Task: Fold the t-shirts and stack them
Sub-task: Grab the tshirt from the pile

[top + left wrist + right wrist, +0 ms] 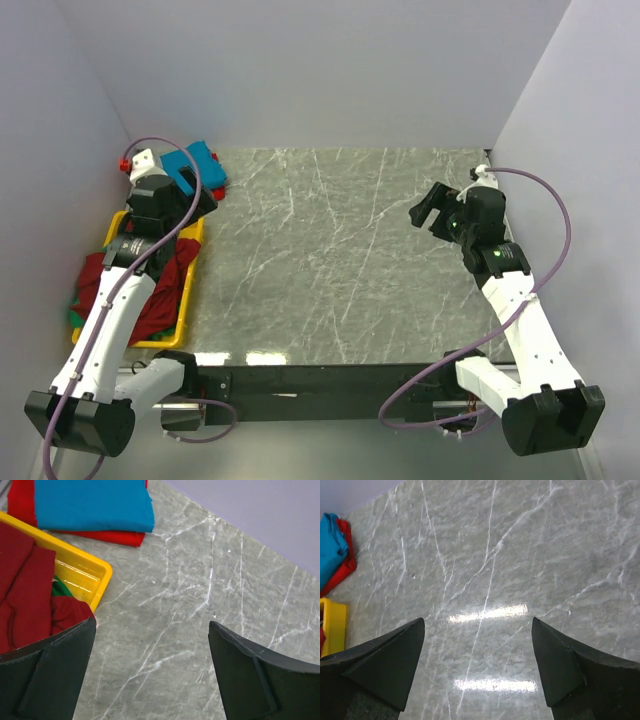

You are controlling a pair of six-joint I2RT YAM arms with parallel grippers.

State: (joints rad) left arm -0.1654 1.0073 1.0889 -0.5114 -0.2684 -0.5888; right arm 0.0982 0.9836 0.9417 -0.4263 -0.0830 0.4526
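Observation:
A folded turquoise blue t-shirt [193,160] [92,502] lies on a folded red one [117,536] at the table's far left corner; both also show in the right wrist view, blue t-shirt [330,550] over red [346,566]. Crumpled dark red t-shirts [150,300] [25,595] fill the tray, with a bit of green t-shirt [60,587] among them. My left gripper [197,195] [151,625] hangs open and empty over bare table just off the tray's far corner. My right gripper [428,208] [478,621] is open and empty above the table's right side.
The yellow plastic tray [192,285] [85,570] [332,625] stands along the table's left edge, with cloth spilling over its left rim. White walls close in the back and both sides. The marble tabletop [330,260] stretches between the arms.

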